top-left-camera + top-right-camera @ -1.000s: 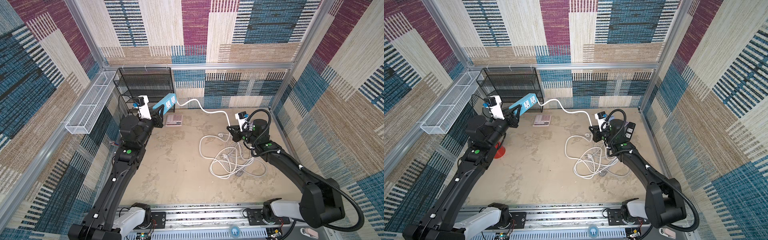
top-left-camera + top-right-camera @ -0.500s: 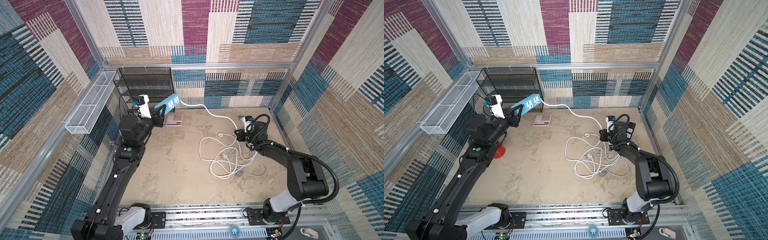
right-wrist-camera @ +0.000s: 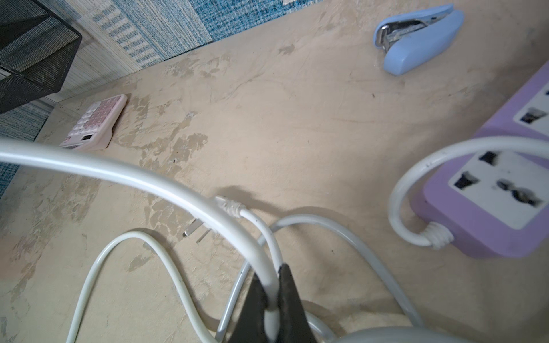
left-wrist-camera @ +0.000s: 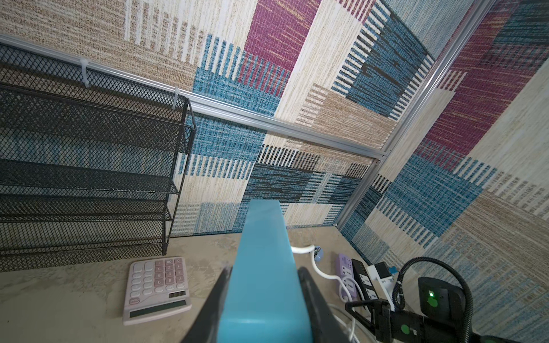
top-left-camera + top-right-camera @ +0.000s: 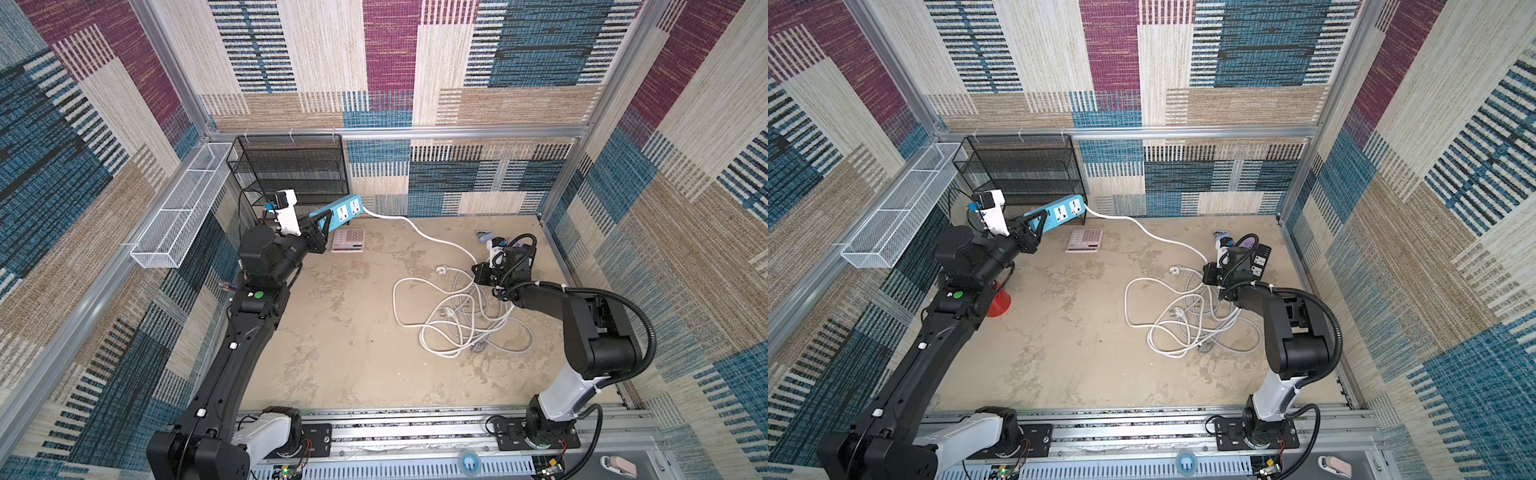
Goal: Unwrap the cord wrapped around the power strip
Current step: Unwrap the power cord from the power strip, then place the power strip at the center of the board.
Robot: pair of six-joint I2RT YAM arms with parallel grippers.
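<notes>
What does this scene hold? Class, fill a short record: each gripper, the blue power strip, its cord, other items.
left gripper: shut on blue power strip, raised
right gripper: shut on white cord
blue power strip: no cord turns visible round it
white cord: runs from strip to right gripper; loose loops on table
other items: pink calculator, purple power strip, blue stapler

The blue power strip (image 4: 261, 282) is smooth plastic with a soft sheen; its white cord (image 3: 142, 178) has a glossy, smooth sheath. The desk (image 5: 332, 332) is matt, mottled beige, with worn patches. At its far left corner the black rack (image 4: 89, 148) is metal mesh. The walls (image 5: 457, 104) are rough woven cloth, framed by brushed metal rails (image 5: 415, 132). The stapler (image 3: 424, 50) is glossy plastic.
</notes>
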